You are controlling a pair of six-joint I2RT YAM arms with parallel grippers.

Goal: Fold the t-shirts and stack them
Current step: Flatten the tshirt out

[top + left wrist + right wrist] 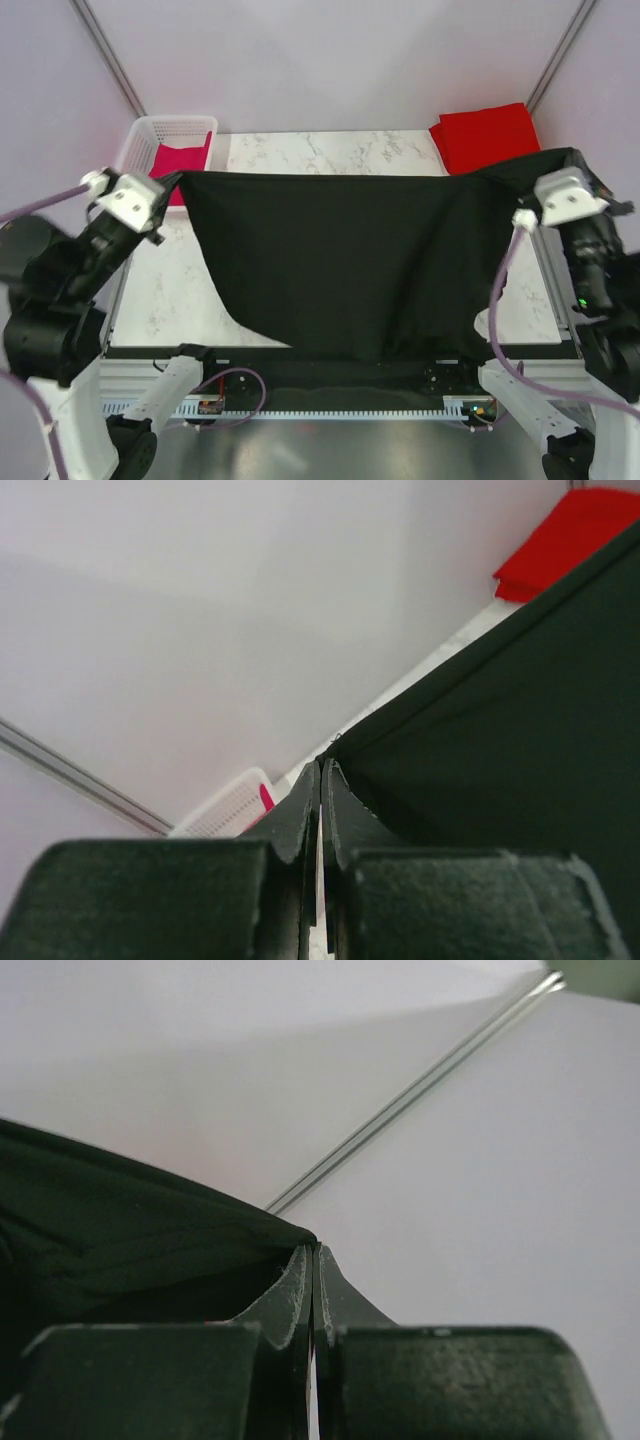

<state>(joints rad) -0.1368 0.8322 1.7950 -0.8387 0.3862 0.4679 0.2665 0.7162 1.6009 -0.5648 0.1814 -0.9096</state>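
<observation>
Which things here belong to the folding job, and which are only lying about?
For the job: black t-shirt, held stretched by left hand and right hand; folded red shirt; magenta shirt.
Only lying about: white basket around the magenta shirt; marble table.

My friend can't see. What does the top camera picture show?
A black t-shirt hangs stretched wide over a marble table, the left gripper and right gripper each pinching one end. Behind it, a white basket holding magenta cloth sits back left, a folded red shirt back right.
</observation>
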